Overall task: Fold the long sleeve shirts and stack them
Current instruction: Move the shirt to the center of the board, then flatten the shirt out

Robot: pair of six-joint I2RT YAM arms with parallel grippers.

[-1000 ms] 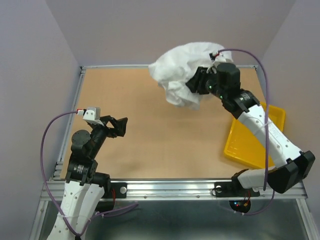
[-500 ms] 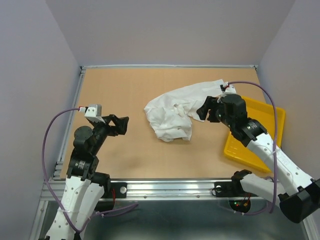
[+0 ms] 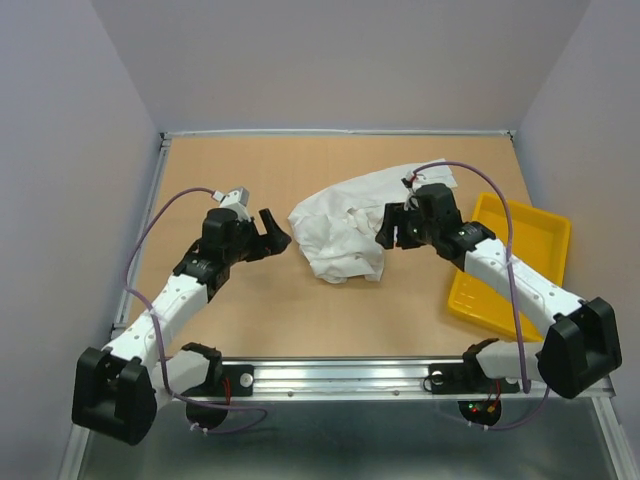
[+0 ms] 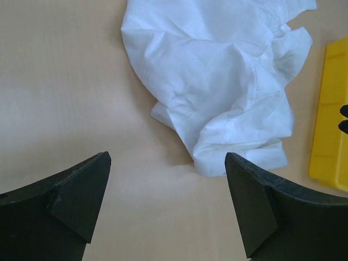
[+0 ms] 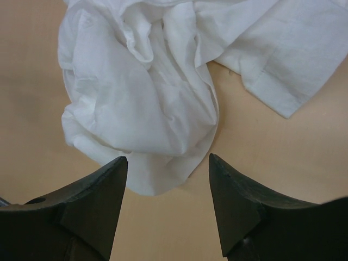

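A white long sleeve shirt (image 3: 345, 225) lies crumpled in a heap on the brown table, a little right of centre. It shows in the left wrist view (image 4: 217, 81) and the right wrist view (image 5: 141, 92). My left gripper (image 3: 275, 235) is open and empty just left of the heap, apart from it; in its own view (image 4: 168, 206) bare table lies between the fingers. My right gripper (image 3: 388, 228) is open and empty at the heap's right edge; in its own view (image 5: 168, 201) the cloth's lower edge lies just beyond the fingertips.
A yellow tray (image 3: 510, 265) sits at the right side of the table, partly under my right arm; its edge shows in the left wrist view (image 4: 331, 114). The table has a raised metal rim (image 3: 160, 200), and grey walls stand close on three sides.
The right gripper carried the shirt from the far edge down to the table's middle and let it go. The left arm moved right and down to the heap's left side.
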